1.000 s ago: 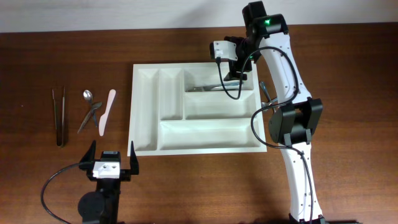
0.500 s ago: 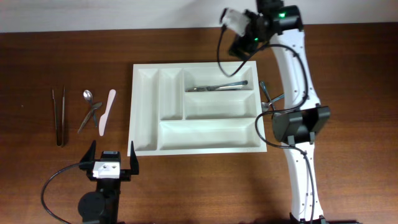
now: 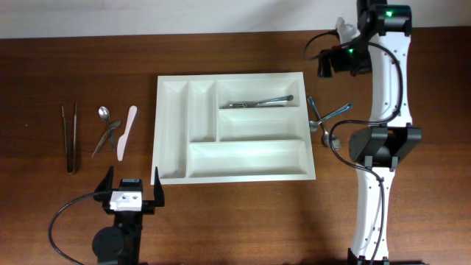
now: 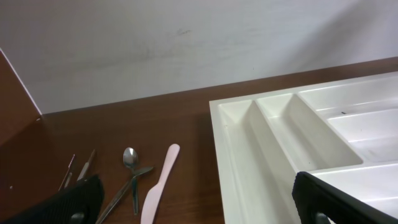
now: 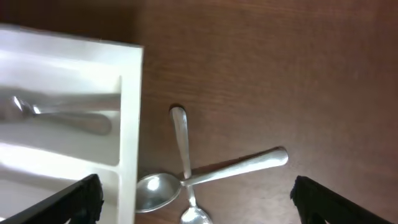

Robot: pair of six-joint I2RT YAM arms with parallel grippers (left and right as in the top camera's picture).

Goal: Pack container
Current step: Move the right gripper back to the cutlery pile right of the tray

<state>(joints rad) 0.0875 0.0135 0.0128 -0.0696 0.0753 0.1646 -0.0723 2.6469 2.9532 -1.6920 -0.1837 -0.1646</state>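
Note:
The white cutlery tray (image 3: 174,132) lies mid-table; metal cutlery (image 3: 257,101) rests in its upper short wide compartment. My right gripper (image 3: 328,63) is open and empty, raised beyond the tray's far right corner. In the right wrist view it (image 5: 199,208) hovers over two crossed metal spoons (image 5: 205,174) beside the tray's right wall (image 5: 129,118); the spoons also show in the overhead view (image 3: 324,118). My left gripper (image 3: 133,193) is open and empty near the front edge, facing the tray's left wall (image 4: 233,162).
Left of the tray lie a pink plastic knife (image 3: 126,132), a small spoon (image 3: 104,112) crossed with another metal utensil (image 3: 107,137), and a long dark pair of tongs (image 3: 70,137). The knife (image 4: 157,186) and spoon (image 4: 129,157) show in the left wrist view.
My right gripper has let go of the cutlery in the tray's upper compartment, lifted, and swung right past the tray's edge. The left arm has not moved.

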